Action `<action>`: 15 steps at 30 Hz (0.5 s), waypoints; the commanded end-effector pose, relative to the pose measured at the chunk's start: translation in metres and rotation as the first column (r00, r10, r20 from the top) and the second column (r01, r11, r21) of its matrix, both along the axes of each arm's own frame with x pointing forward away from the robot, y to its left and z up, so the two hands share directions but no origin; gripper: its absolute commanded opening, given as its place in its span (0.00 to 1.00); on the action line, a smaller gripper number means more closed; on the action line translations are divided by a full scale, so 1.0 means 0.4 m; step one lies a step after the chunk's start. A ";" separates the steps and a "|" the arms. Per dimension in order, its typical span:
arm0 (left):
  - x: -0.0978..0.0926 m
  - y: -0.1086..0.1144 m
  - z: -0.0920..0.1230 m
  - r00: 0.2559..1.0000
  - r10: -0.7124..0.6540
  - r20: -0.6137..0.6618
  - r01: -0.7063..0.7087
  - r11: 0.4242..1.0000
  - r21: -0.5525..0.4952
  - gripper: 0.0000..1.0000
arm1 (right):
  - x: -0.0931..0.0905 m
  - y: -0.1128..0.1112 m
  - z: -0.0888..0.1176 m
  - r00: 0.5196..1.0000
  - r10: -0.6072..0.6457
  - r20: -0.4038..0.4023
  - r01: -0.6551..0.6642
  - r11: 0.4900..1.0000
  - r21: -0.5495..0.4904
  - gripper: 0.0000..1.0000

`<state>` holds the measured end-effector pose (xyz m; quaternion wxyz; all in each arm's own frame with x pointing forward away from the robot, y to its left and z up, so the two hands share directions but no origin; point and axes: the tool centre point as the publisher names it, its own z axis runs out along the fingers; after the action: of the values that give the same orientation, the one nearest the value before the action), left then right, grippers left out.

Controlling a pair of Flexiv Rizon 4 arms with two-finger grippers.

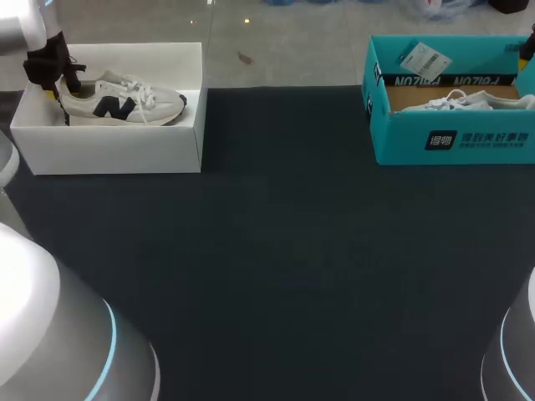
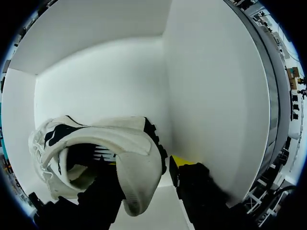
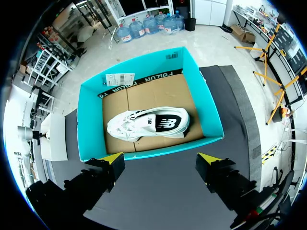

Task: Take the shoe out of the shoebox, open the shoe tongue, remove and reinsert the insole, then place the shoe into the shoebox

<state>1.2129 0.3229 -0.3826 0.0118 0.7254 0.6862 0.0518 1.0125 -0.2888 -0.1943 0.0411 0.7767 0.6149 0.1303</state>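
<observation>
Seemingly the left gripper (image 2: 144,167) straddles the shoe (image 1: 125,102) at its heel in the upper-left box (image 1: 117,154); grip, then lift straight, clearing walls. Right gripper (image 3: 160,158) hangs wide, empty.

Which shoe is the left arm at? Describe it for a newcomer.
Find the white box at the table's far left. In it lies the cream sneaker with a dark mark on its side and a dark toe; the other shoe sits in a teal box.

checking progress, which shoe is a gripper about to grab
The shoe in the white box: the left gripper straddles its heel. The other shoe, in the teal box, lies untouched, right gripper open.
</observation>
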 end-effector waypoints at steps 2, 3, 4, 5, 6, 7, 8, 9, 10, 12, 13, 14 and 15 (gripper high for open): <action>0.030 0.009 -0.029 1.000 0.008 -0.023 -0.008 1.000 -0.003 0.48 | 0.000 0.001 -0.001 1.000 -0.001 0.001 0.001 1.000 0.000 1.00; 0.029 0.011 -0.033 1.000 0.010 -0.026 -0.010 1.000 -0.004 0.48 | 0.000 0.001 -0.001 1.000 -0.001 0.001 0.001 1.000 0.000 1.00; 0.030 0.012 -0.036 1.000 0.014 -0.028 -0.014 1.000 -0.006 0.48 | 0.000 0.001 -0.001 1.000 -0.001 0.001 0.001 1.000 0.000 1.00; 0.031 0.014 -0.040 0.999 0.018 -0.030 -0.018 1.000 -0.008 0.48 | 0.000 0.001 -0.001 1.000 -0.001 0.001 0.001 1.000 0.000 1.00; 0.031 0.016 -0.046 0.999 0.019 -0.033 -0.019 1.000 -0.009 0.48 | 0.000 0.001 -0.001 1.000 -0.001 0.001 0.001 1.000 0.000 1.00; 0.031 0.017 -0.050 0.999 0.024 -0.035 -0.024 1.000 -0.008 0.47 | 0.000 0.001 -0.001 1.000 -0.001 0.001 0.001 1.000 0.000 1.00; 0.031 0.018 -0.055 0.999 0.025 -0.042 -0.026 1.000 -0.008 0.47 | 0.000 0.001 -0.001 1.000 -0.001 0.001 0.001 1.000 0.000 1.00; 0.031 0.018 -0.058 0.999 0.026 -0.043 -0.026 1.000 -0.006 0.46 | 0.000 0.001 -0.001 1.000 -0.001 0.001 0.001 1.000 0.000 1.00; 0.031 0.018 -0.060 0.999 0.026 -0.045 -0.026 1.000 -0.005 0.45 | 0.000 0.001 -0.001 1.000 -0.001 0.001 0.001 1.000 0.000 1.00; 0.030 0.018 -0.064 0.998 0.026 -0.049 -0.026 1.000 -0.004 0.41 | 0.000 0.001 -0.001 1.000 -0.001 0.001 0.001 1.000 0.000 1.00; 0.029 0.018 -0.065 0.998 0.027 -0.052 -0.027 1.000 -0.004 0.40 | 0.000 0.001 -0.001 1.000 -0.001 0.001 0.001 1.000 0.000 1.00; 0.029 0.018 -0.067 0.998 0.026 -0.055 -0.027 1.000 -0.003 0.38 | 0.000 0.001 -0.001 1.000 -0.001 0.001 0.001 1.000 0.000 1.00; 0.030 0.017 -0.068 0.998 0.026 -0.056 -0.027 1.000 -0.003 0.37 | 0.000 0.001 -0.001 1.000 -0.001 0.001 0.001 1.000 0.000 1.00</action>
<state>1.2108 0.3269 -0.3993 0.0047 0.7167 0.6959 0.0456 1.0125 -0.2888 -0.1943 0.0411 0.7767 0.6149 0.1303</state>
